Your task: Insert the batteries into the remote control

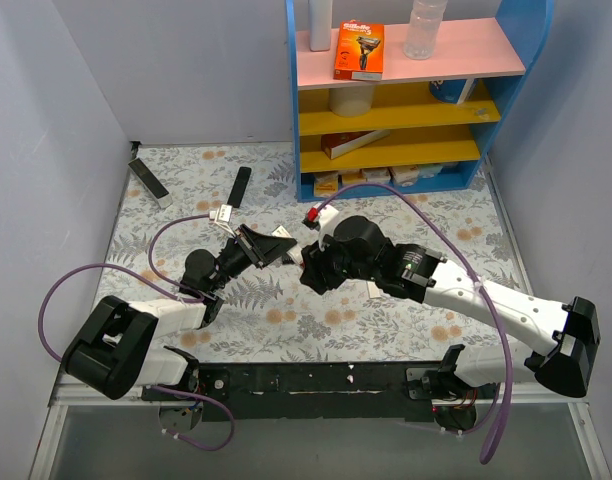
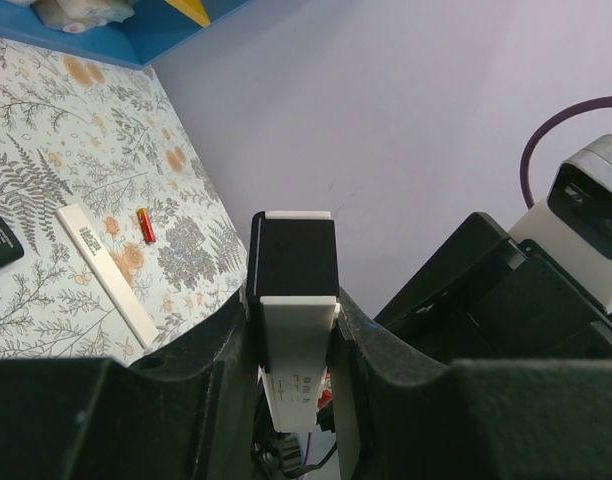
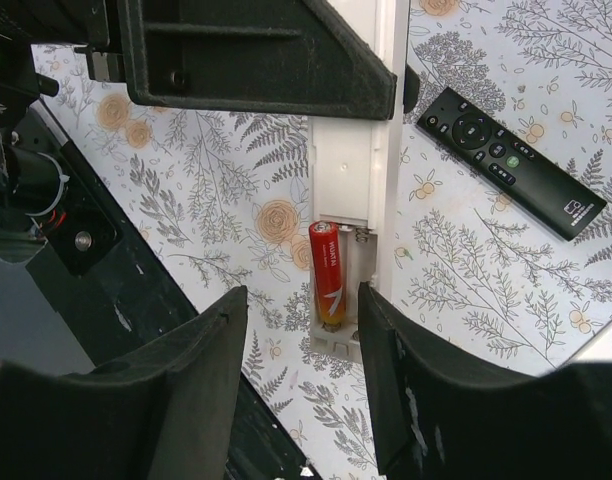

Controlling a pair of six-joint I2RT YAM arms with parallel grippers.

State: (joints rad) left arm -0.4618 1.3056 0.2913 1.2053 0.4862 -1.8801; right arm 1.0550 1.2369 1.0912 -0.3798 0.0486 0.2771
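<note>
My left gripper [image 2: 294, 312] is shut on the white remote control [image 2: 296, 345] and holds it off the table. In the right wrist view the remote control [image 3: 351, 170] shows its open battery bay, with one red battery [image 3: 325, 272] lying in the left slot and the slot beside it bare. My right gripper [image 3: 301, 375] is open just below that bay, its fingers apart from the battery. A second red battery [image 2: 146, 226] lies on the table next to the white back cover [image 2: 106, 272]. From above, the left gripper [image 1: 258, 247] and right gripper [image 1: 308, 268] meet mid-table.
A blue shelf unit [image 1: 506, 60] with boxes and bottles stands at the back right. Two black remotes [image 1: 149, 182] [image 1: 240, 187] lie at the back left. Another black remote [image 3: 516, 160] lies beside the held remote. Grey walls close both sides.
</note>
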